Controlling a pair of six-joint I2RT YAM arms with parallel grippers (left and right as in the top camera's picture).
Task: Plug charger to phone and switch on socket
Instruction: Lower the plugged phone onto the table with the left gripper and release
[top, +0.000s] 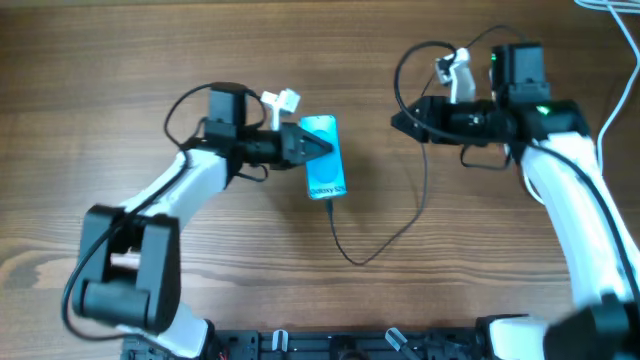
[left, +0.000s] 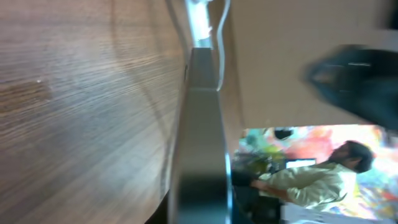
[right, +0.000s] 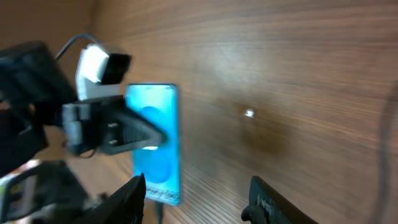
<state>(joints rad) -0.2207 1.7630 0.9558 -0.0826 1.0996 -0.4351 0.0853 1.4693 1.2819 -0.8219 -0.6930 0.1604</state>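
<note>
The phone (top: 326, 175), cyan with a white text band at its near end, is held roughly flat above the table by my left gripper (top: 316, 145), which is shut across its upper half. The charger (top: 385, 245), a thin black cable, runs from the phone's near end, curves across the table and rises towards the right arm. In the left wrist view the phone's grey edge (left: 200, 124) fills the middle. My right gripper (top: 400, 122) is open and empty, right of the phone; the right wrist view shows its jaws (right: 199, 202) spread, facing the phone (right: 155, 143). The socket is out of view.
A thick white cord (top: 612, 100) runs along the table's far right edge. The left arm's base (top: 236, 343) stands at the front left and the right arm (top: 580, 210) crosses the right side. Wooden tabletop (top: 480, 260) lies between the arms.
</note>
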